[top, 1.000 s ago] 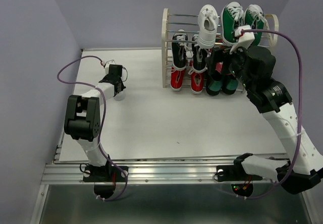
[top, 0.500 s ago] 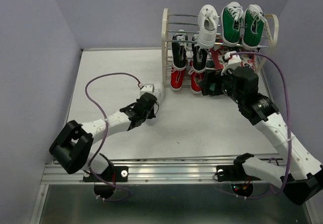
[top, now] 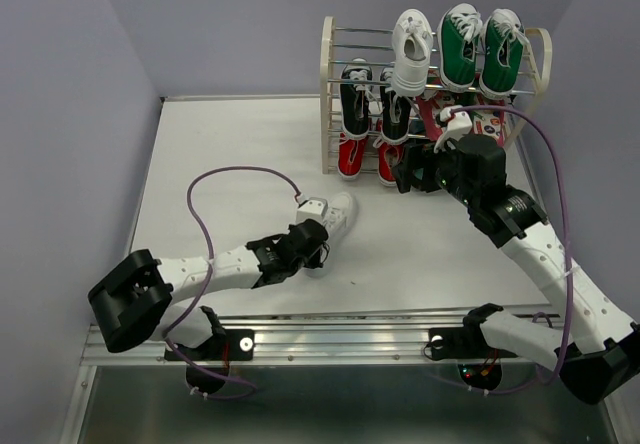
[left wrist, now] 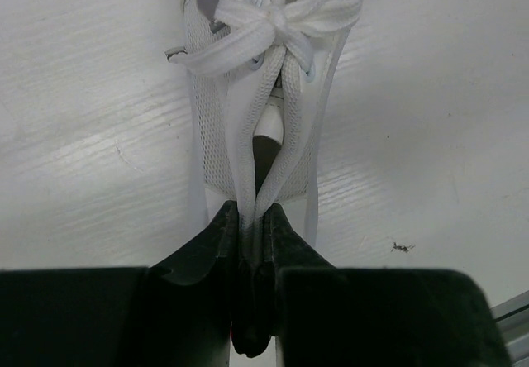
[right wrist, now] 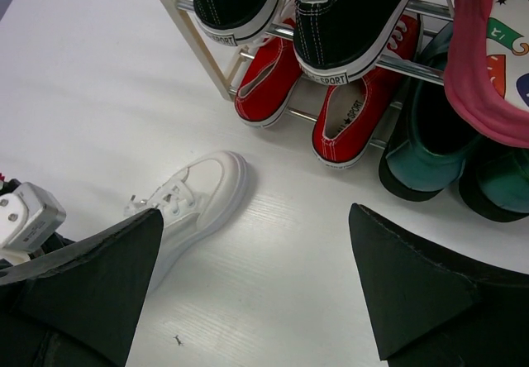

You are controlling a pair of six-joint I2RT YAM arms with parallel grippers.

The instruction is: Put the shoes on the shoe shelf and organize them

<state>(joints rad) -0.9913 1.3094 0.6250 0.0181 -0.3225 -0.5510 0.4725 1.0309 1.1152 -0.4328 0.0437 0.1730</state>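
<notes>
The left gripper (top: 303,247) is pinching the back rim of the loose all-white lace-up sneaker (top: 336,212), which is lying on the flat white table (top: 230,144), near the middle and apart from the shelf. I think it should be holding tight while lifting, so the toe is not drooping on the way to the cream-white shoe shelf with shiny metal rods (top: 327,59), beside the other white sneaker (top: 411,44) on top. The right gripper (top: 412,169) is hanging spread wide and holding nothing, just in front of the bottom rows.
</notes>
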